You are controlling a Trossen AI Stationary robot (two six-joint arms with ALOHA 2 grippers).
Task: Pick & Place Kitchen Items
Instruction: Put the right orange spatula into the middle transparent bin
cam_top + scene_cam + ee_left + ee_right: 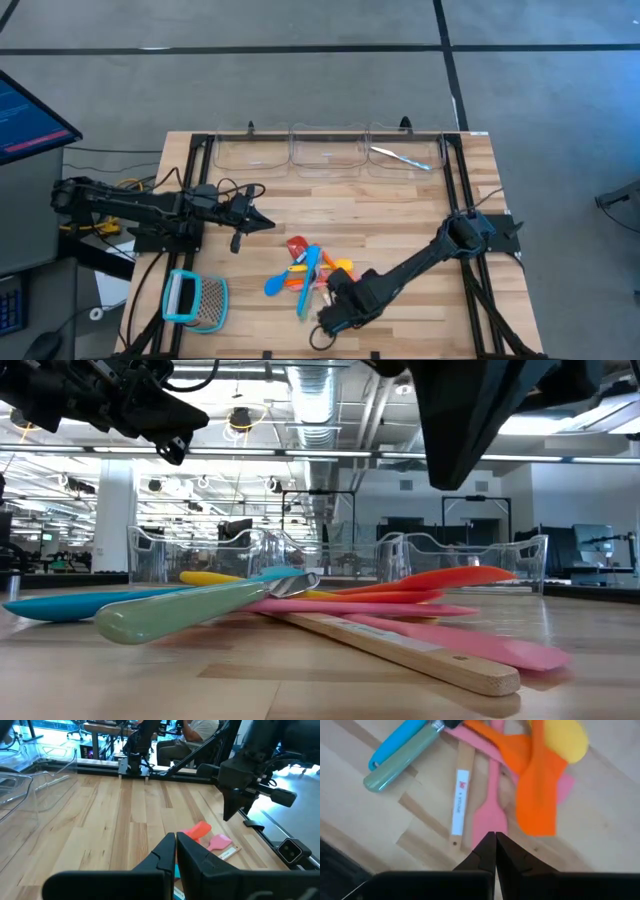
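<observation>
White label with unreadable red print on the wooden handle (460, 800).

Orange spatula (536, 795), pink spatula (491, 810)

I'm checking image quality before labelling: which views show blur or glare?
Low view: the near pale green handle is soft and ceiling lamps flare. Right wrist view: the orange plastic spatula and yellow plastic spoon are blurred. High view: even light.
</observation>
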